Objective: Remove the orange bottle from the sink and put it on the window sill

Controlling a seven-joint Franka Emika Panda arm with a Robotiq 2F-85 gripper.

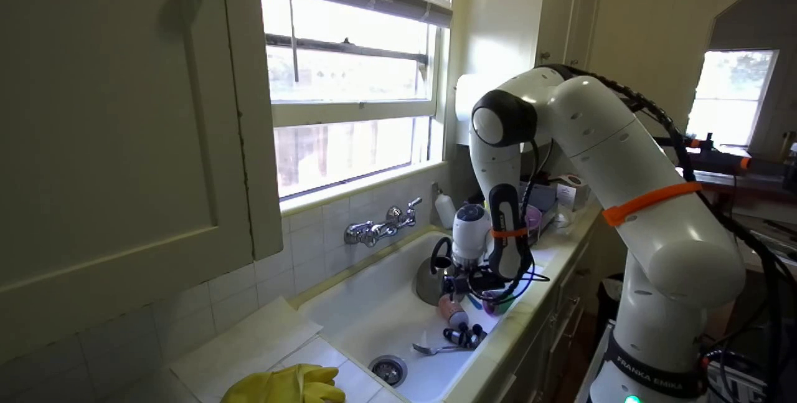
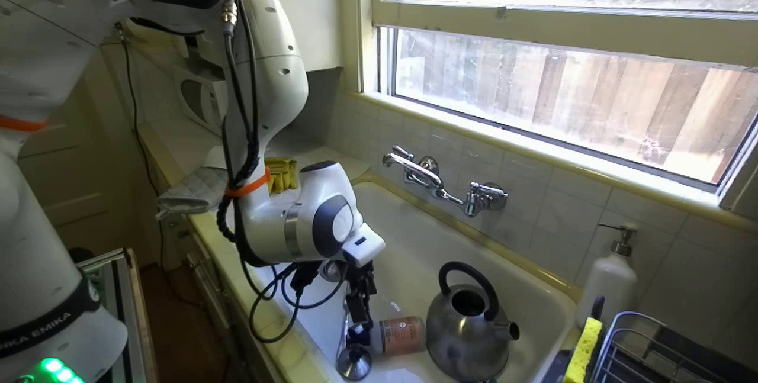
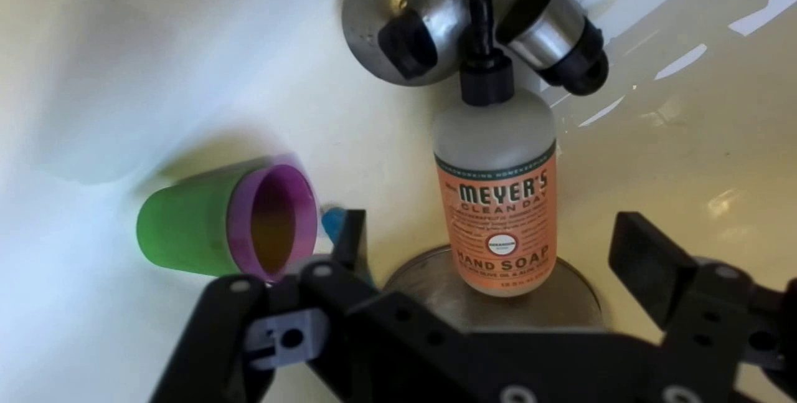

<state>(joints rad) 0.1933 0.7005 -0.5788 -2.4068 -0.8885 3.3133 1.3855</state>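
Observation:
The orange bottle [image 1: 453,311] is a hand soap bottle with an orange label and black pump top. It lies on its side in the white sink [image 1: 367,312], its base toward the steel kettle; it also shows in an exterior view [image 2: 404,335] and the wrist view [image 3: 503,216]. My gripper [image 3: 492,228] is open and empty, its fingers apart on either side of the bottle's label end in the wrist view, not touching it. In an exterior view the gripper [image 2: 359,318] is low over the sink by the bottle's pump end. The window sill [image 2: 533,143] runs above the taps.
The steel kettle [image 2: 468,335] stands beside the bottle's base. A ladle [image 3: 405,23], a steel cup [image 3: 542,29] and a green-purple tumbler [image 3: 193,228] lie around the bottle. Chrome taps [image 1: 380,227] stick out from the wall below the sill. A white dispenser [image 2: 610,285] stands at a sink corner.

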